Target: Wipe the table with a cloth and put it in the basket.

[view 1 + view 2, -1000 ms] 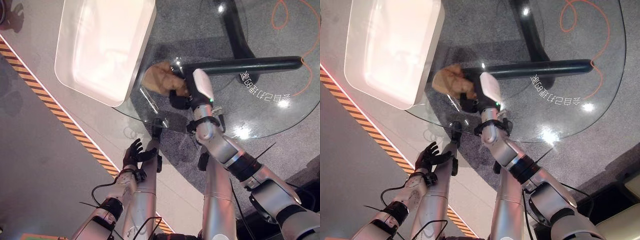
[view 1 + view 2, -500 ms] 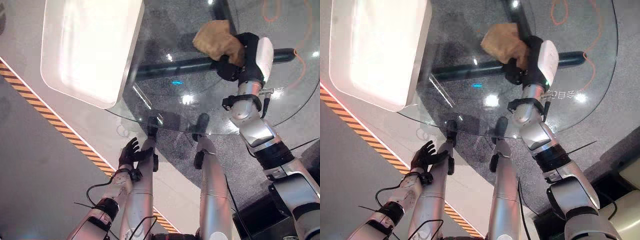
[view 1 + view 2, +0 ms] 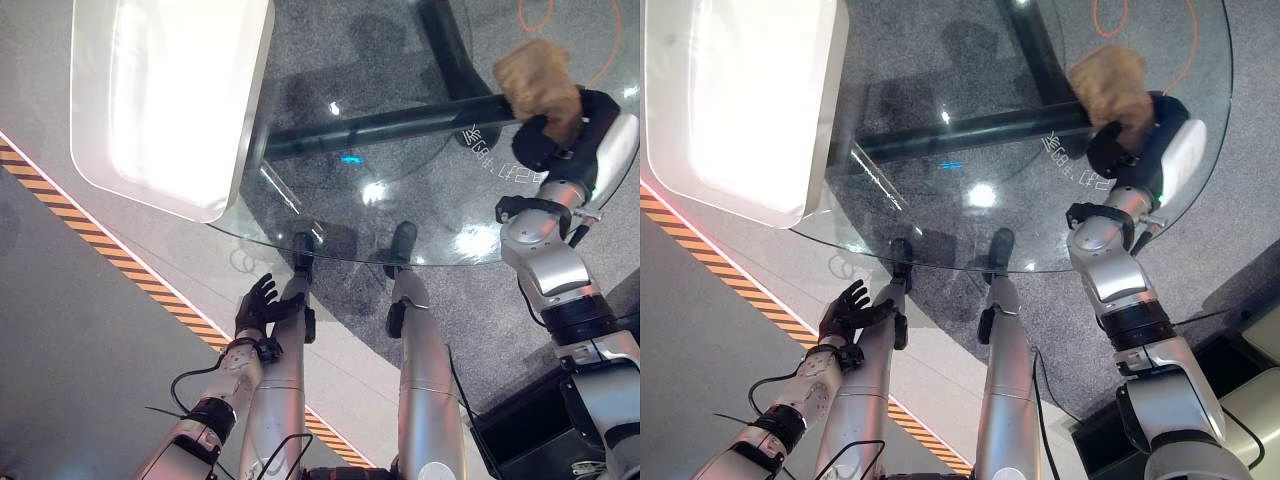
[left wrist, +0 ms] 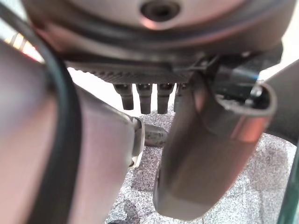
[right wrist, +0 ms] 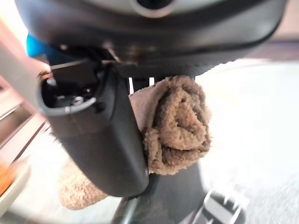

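Tan nubby cloth (image 3: 535, 80) bunched in right robot hand (image 3: 565, 130)

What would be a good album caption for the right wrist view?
Robot's right hand clutching a bunched tan cloth above the glass table.

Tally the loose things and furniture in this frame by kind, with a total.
Round glass tables: 1
White rectangular plastic baskets: 1
Tan terry cloths, bunched in the right hand: 1
Total: 3
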